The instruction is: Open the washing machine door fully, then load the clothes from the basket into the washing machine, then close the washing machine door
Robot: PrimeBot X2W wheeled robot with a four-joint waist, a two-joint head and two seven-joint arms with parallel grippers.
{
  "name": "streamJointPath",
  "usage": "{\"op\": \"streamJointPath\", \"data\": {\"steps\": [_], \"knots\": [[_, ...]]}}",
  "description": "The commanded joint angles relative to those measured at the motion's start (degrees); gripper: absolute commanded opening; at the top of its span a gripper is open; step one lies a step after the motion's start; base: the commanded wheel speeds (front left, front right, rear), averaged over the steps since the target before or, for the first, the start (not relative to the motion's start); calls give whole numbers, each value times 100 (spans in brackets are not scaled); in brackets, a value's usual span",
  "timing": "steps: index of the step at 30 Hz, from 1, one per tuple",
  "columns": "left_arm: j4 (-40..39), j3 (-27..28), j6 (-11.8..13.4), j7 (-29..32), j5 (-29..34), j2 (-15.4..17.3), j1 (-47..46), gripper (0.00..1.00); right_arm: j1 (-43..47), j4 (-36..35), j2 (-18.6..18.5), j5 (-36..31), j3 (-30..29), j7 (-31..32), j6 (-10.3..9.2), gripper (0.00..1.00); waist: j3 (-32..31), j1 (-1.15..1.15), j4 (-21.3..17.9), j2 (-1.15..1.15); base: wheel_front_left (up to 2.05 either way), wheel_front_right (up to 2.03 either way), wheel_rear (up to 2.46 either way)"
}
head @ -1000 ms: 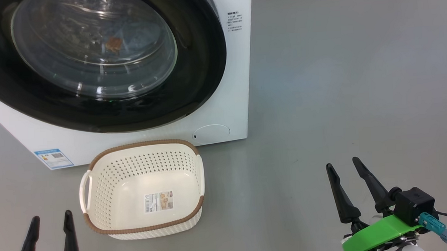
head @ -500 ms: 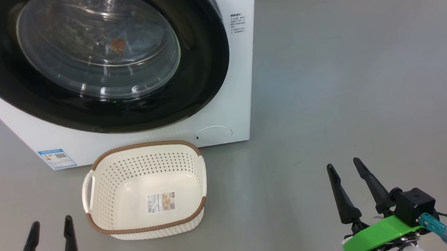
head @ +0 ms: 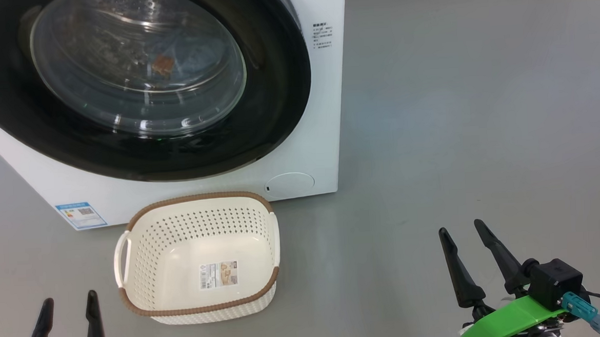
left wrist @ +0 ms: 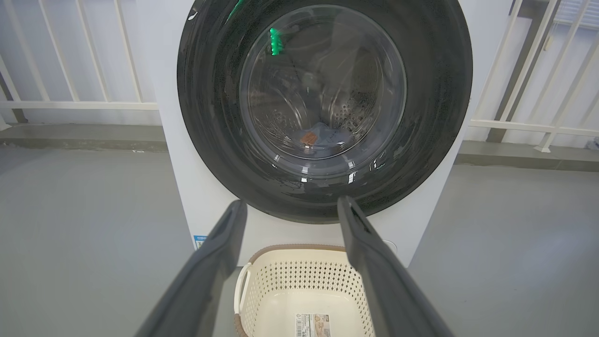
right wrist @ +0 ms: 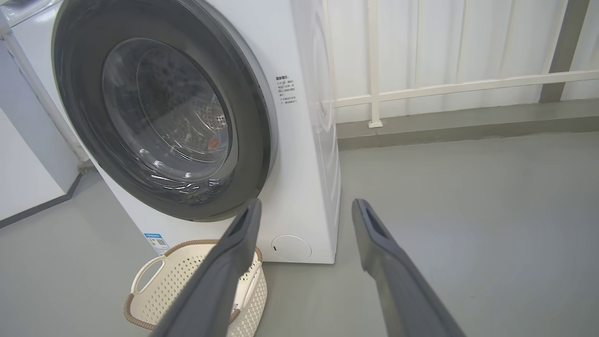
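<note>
Near: left hand [head: 69, 297] and right hand [head: 460, 227] both spread, empty; left just beside the basket [head: 204, 196], right well apart from it. Basket empty on the floor [head: 457, 129]. Beyond the basket: washing machine door [head: 278, 92] shut, clothes [head: 163, 64] behind its glass. Task looks complete.

Brown-rimmed cream perforated basket [head: 145, 259], glossy black door [head: 275, 87], clothes [left wrist: 327, 133] seemingly light-blue
</note>
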Motion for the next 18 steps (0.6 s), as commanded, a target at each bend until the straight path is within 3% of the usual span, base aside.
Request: {"op": "streamJointPath", "data": {"steps": [1,18], "knots": [[-89,202,-18,-52,38,54,-89,100,-18,-134,22,-22,114,-28,-15,100,-20,0,12,0,0,0,0],[-61,181,-18,-52,1,48,-108,100,25,-73,22,113,66,-28,-15,100,-123,0,52,0,0,0,0]]}}
